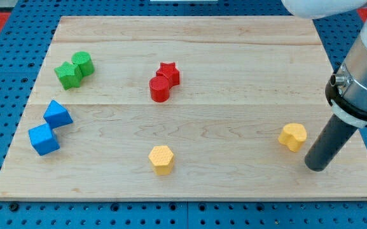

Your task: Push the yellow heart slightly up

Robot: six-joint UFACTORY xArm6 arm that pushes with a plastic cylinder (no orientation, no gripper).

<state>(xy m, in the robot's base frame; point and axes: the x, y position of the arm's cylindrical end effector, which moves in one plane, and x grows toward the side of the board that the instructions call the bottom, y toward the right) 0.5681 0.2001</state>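
Nearest the view's bottom: small yellow six-sided block (161, 159), alone on the pale wooden tabletop (234, 114), a little left of the middle.

Just above that, on the view's right: my tip (316, 166), the lower end of a straight dark rod, down on the wood near the right edge. No gripper on this arm, only the rod, so nothing to spread or pinch.

Close beside my tip, up and to the view's left: small yellow heart block (293, 137), lying flat. Thin strip of wood between the two, not touching as far as can be seen.

Over on the view's left: blue cube block (44, 139), and a second blue block with slanted sides (57, 114) just above, corners touching or nearly so.

Farther up, near the middle: round red cylinder block (159, 88) pressed against a red star block (168, 73).

Farthest, at the upper left: green star-like block (68, 75) touching another green block (83, 63), shape hard to make out.

Around the wood: blue board full of small holes (5, 83).
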